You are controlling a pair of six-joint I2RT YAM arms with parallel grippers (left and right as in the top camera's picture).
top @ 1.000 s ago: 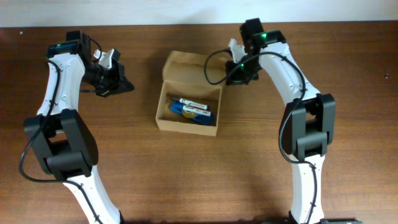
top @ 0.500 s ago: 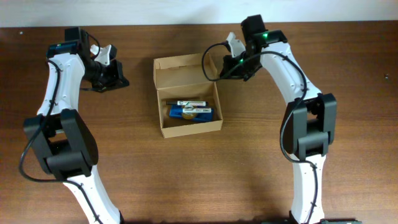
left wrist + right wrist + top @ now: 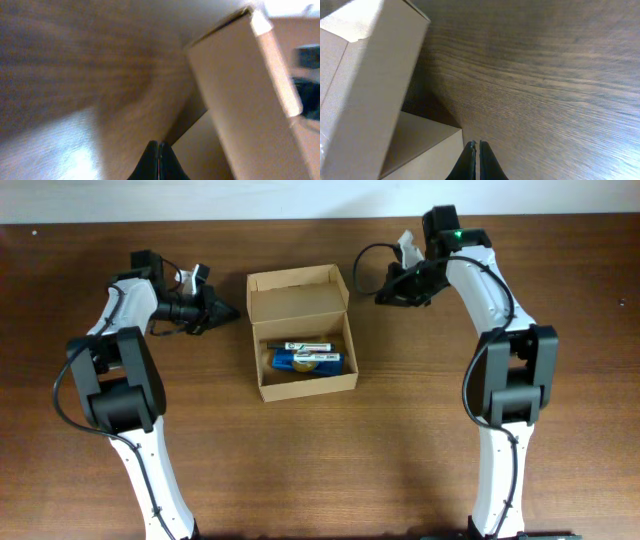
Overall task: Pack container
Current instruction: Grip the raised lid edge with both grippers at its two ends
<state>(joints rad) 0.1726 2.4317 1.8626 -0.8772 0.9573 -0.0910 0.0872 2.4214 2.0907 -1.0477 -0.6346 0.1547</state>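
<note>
Container (image 3: 298, 300) between left gripper (image 3: 230, 311), right gripper (image 3: 382, 294); both pinched.

From high up we look straight down on the whole table (image 3: 585, 480), with both arms and the box (image 3: 300, 295) between them, all far off. From each wrist we look low and very close along the left gripper (image 3: 158, 146) or the right gripper (image 3: 475, 146). The box is just ahead of the tips, to their right for the left one and to their left for the right one, so all three views share it.
</note>
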